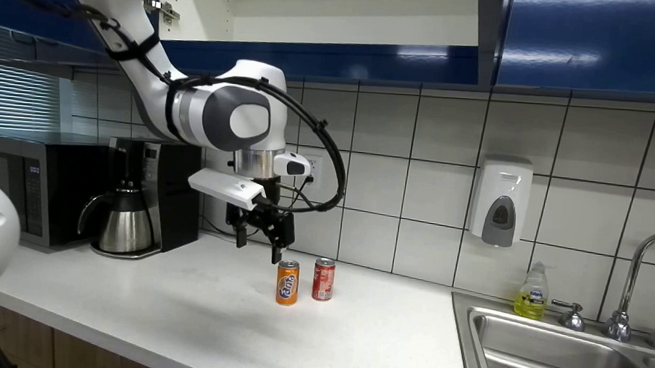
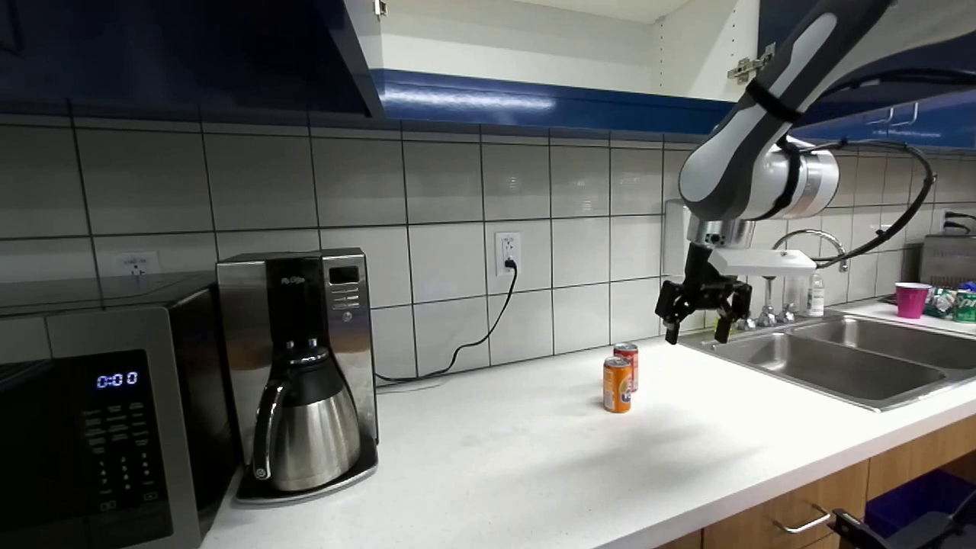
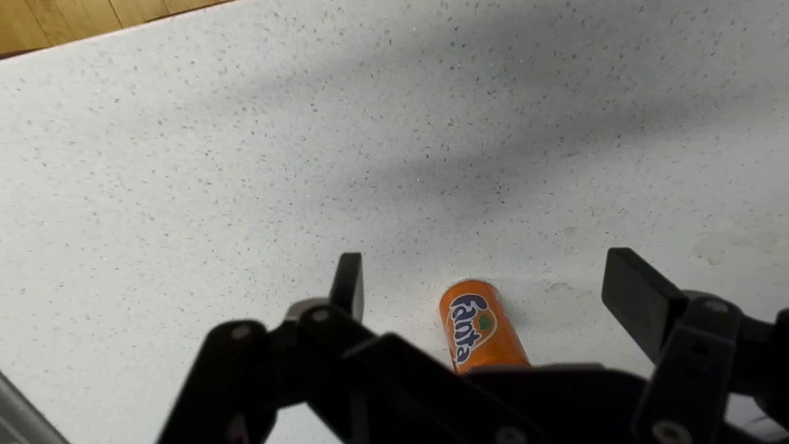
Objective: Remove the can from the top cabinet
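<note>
My gripper (image 2: 697, 337) points down above the counter (image 1: 172, 311), fingers (image 3: 641, 302) spread wide, gap looks wider than the can (image 1: 287, 278), nothing gripped. Can't tell if that's full stroke. Can is on the counter, lower than the top cabinet (image 1: 324, 58). In both exterior views my fingertips (image 2: 722, 332) sit higher than the can's silver top and off to one side. In the wrist view it's low in the picture, roughly midway across the span between my two fingers, lower end hidden behind my black gripper body (image 3: 555, 401). Orientation: upright, base on the counter, top facing up, long axis vertical, so roughly in line with the way my fingers point. Through the wrist camera that axis looks slanted: visible end toward the top of the picture and a bit left, the rest running down and right until I cover it. Fanta lettering (image 3: 466, 330) runs along the long axis; in an exterior view the logo (image 1: 287, 287) faces the camera nearly square. Red can (image 1: 323, 279) also upright just beside it, gap showing between the two in that view.
</note>
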